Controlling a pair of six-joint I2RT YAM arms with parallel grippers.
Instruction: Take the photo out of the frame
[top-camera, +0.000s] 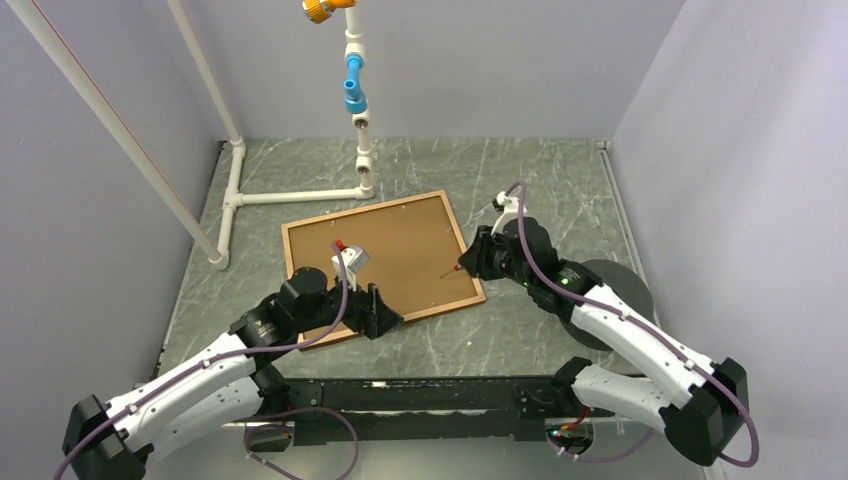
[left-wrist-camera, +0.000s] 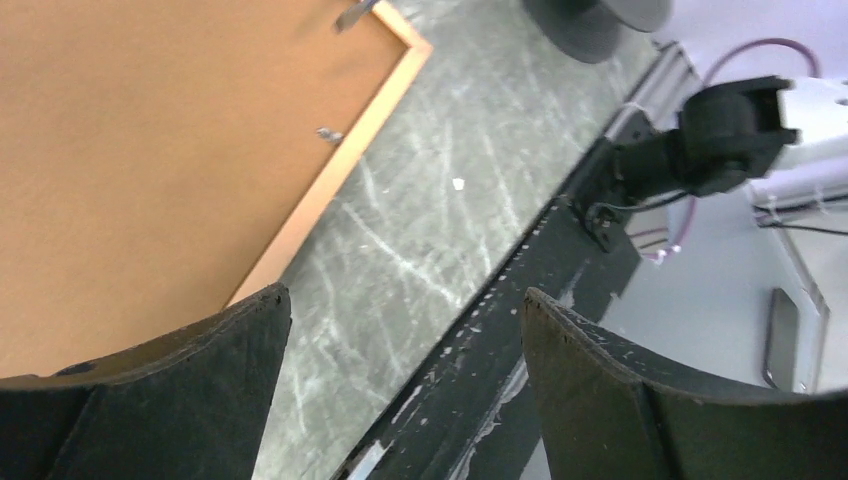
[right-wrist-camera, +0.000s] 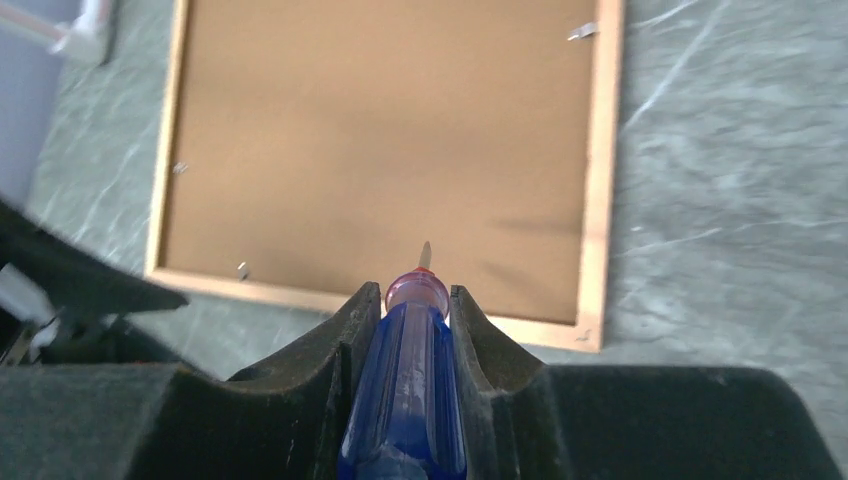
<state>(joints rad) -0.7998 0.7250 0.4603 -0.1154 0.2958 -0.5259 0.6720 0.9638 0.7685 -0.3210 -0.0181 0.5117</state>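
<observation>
Grips a screwdriver (right-wrist-camera: 405, 390) in the right end effector (right-wrist-camera: 415, 300), tip over the backing board (right-wrist-camera: 380, 140) of the frame (right-wrist-camera: 600, 180) ahead, likely to lever clips (right-wrist-camera: 243, 269). Holds left end effector (left-wrist-camera: 402, 300) wide open, empty. Cannot see the photo, presumably under the board.

White-shelled arms (top-camera: 200, 385) with black joints, purple cables (top-camera: 346, 285); left tool (left-wrist-camera: 400, 305) black, finely scuffed

Frame (top-camera: 363, 210) back-up — left arm (top-camera: 200, 375), right arm (top-camera: 620, 320) at edges.
</observation>
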